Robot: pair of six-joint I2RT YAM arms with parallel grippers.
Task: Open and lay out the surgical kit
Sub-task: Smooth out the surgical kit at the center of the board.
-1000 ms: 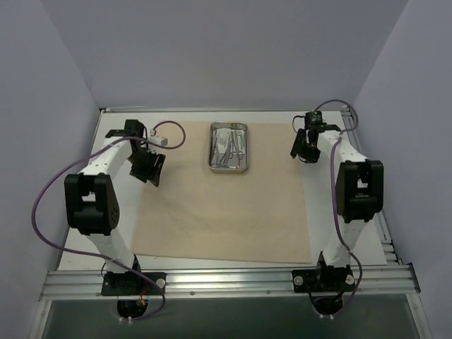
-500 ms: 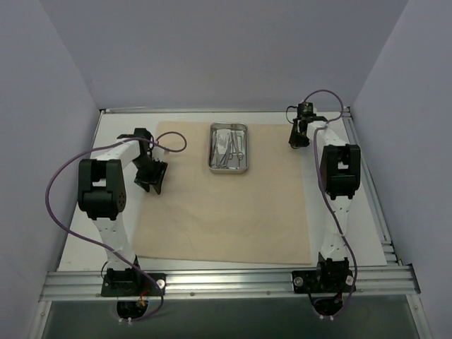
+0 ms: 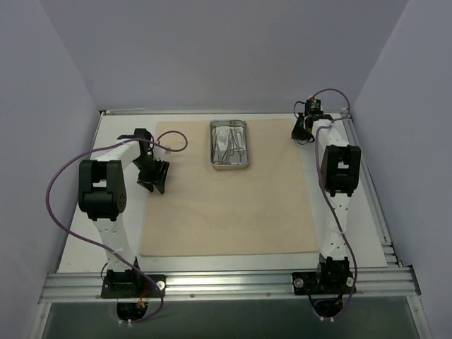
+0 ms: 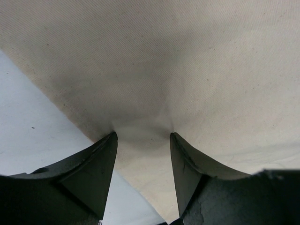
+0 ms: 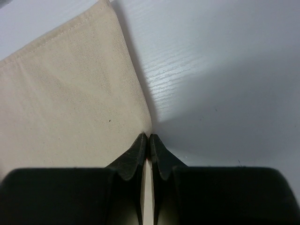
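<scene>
Pinching together at the lower middle of the right wrist view, the right gripper (image 5: 149,146) has its two fingertips closed on the right-hand edge of the beige cloth wrap (image 5: 65,103). A thin beige sliver shows between the fingers just below the tips. The cloth fills the left half of that frame, its stitched hem running along the top left, and bare white table (image 5: 225,70) takes up the right half.

In the left wrist view the left gripper (image 4: 143,140) stands apart, holding nothing. Its fingers (image 4: 89,178) rise from the bottom of the frame with both tips set down on the cloth, and a small pucker sits in the fabric between them. The cloth's edge runs on a slant from the upper left down to the bottom middle, with white table in the lower left corner.

From above, the cloth lies spread flat as one large sheet across the middle of the frame. The right gripper is at its upper right corner and the left gripper on its left border. A steel tray (image 3: 212,145) rests on the cloth at the upper middle, with steel instruments (image 3: 229,147) lying inside it; they are too small to tell apart.
</scene>
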